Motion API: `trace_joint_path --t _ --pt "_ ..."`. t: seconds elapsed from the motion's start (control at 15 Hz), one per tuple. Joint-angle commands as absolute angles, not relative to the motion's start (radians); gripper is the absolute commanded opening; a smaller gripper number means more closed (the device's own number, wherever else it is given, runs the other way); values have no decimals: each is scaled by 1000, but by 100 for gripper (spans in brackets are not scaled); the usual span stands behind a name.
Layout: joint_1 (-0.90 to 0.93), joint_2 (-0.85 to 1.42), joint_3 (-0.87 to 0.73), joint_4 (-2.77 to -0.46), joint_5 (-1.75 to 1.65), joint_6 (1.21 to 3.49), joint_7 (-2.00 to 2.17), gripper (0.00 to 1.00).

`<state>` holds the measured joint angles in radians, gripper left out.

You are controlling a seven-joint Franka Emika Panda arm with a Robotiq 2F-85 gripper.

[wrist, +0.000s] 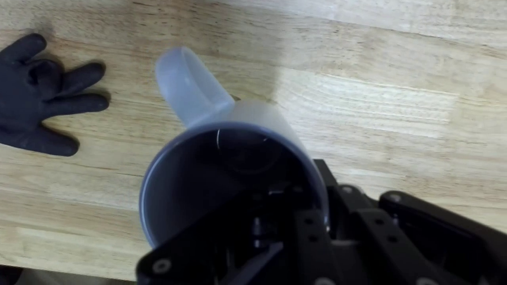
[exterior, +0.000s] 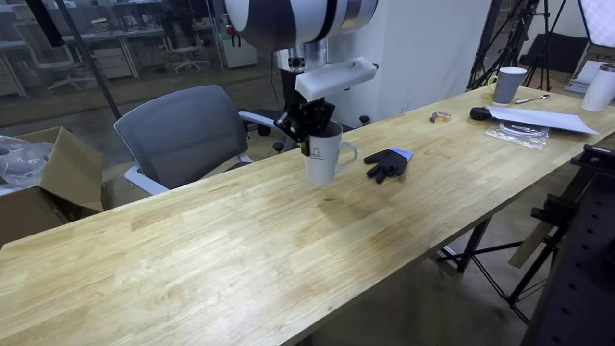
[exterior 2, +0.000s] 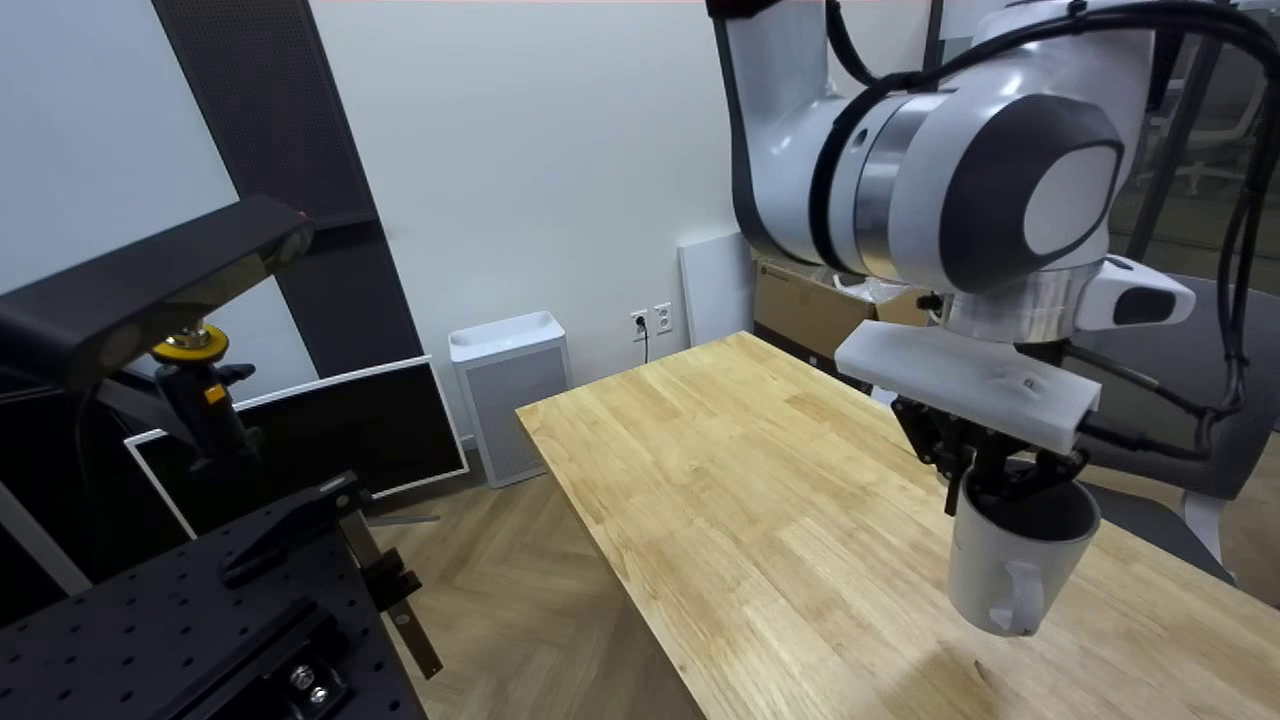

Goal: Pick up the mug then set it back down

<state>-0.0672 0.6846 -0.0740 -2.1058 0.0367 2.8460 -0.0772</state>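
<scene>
1 white mug + 1 grey mug by far corner of table makes 2 mugs. 1 glove, 1 tumbler, 1 spoon, 1 chair at long edge.

mug partly hiding end effector, arm cropped

Arm: smooth white, rounded, swelling in places
Panels: dark grey, curved, set against the white
Cap: pale, oval, ringed by dark grey
Band: narrow, black, round the white
Ring: broad, bare, silvery metal
Cable: thick, black, in long loops
Flange: short, shiny, silvery cylinder
Lug: white, rounded, with a black inset
Bar: long, off-white block, small round mark near one end
Claw: black all over, built of slim, hinged links
Screws: round, silvery heads at the links' ends
Holes: small, dark, paired along the links
</scene>
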Motion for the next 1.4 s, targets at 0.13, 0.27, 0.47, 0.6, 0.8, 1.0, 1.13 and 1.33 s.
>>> trace_joint_path --t 0.13,0.27,0.47,0.6,0.8,1.0,1.13,1.33 --pt "-58 681 -74 -2039 6 2785 -60 2" --pt "-77 687 -73 -2013 -4 2759 -83 2" --pt "-85 694 -78 -1987 -15 2736 -95 2" --pt "-98 696 -71 -1974 -20 2716 -111 2" --pt "-100 699 -74 -1960 -24 2684 -116 2" --pt "-94 701 -81 -1952 -22 2671 -101 2" --pt "-90 702 -86 -1951 -20 2671 -87 2" --pt "-86 702 -92 -1950 -19 2672 -74 2"
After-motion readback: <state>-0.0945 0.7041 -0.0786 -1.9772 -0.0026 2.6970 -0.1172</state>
